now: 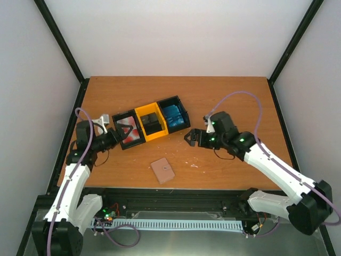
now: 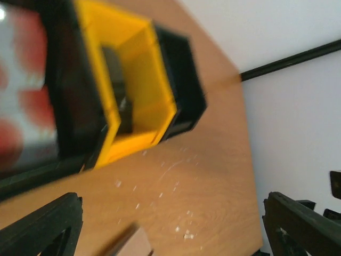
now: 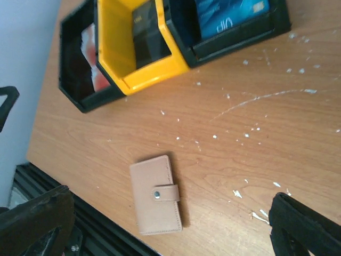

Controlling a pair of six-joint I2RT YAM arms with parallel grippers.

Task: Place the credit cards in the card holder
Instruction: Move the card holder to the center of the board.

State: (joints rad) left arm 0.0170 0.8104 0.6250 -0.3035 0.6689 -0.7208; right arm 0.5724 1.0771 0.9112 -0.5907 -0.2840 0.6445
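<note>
The card holder (image 1: 162, 170) lies shut and snapped on the wooden table near its front edge; the right wrist view shows the holder (image 3: 156, 194) low in frame, and the left wrist view only its blurred corner (image 2: 130, 242). Red-and-white credit cards (image 1: 133, 134) sit in the left black bin, black cards (image 1: 151, 121) in the yellow bin, blue cards (image 1: 172, 114) in the right black bin. My left gripper (image 1: 123, 133) hangs open at the left bin's front. My right gripper (image 1: 192, 137) stands open above the table, right of the bins and behind the holder. Neither holds anything.
Three joined bins stand in a slanted row: black bin (image 1: 127, 144), yellow bin (image 1: 154, 134), black bin (image 1: 185, 118). White flecks (image 3: 256, 213) dot the wood between bins and holder. The table's front edge (image 1: 176, 188) runs just below the holder. White enclosure walls stand at the back, left and right.
</note>
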